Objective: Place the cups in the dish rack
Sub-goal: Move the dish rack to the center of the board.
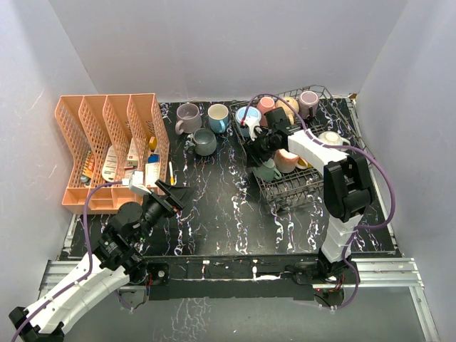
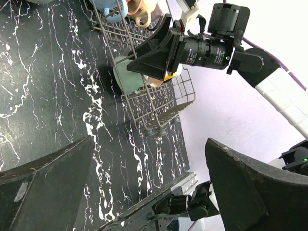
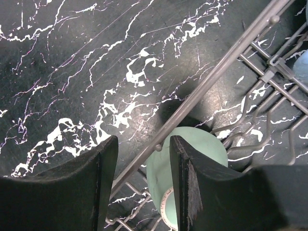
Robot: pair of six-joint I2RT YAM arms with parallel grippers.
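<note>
Right pincer (image 3: 143,144), two matte black wedges, stands half open and grips nothing. It hangs over the white-veined black table (image 3: 72,72) and the grey wire dish rack (image 3: 216,72) rim. A glossy green mug (image 3: 202,144) lies just beneath, inside the rack. Left pincer (image 2: 149,144) gapes wide, empty. Only from the top view do we see three round mugs (image 1: 204,141) left of the rack.

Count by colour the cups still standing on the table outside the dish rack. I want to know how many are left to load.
mauve cup: 1
blue cup: 1
grey cup: 1
Total: 3 cups still outside the dish rack
</note>
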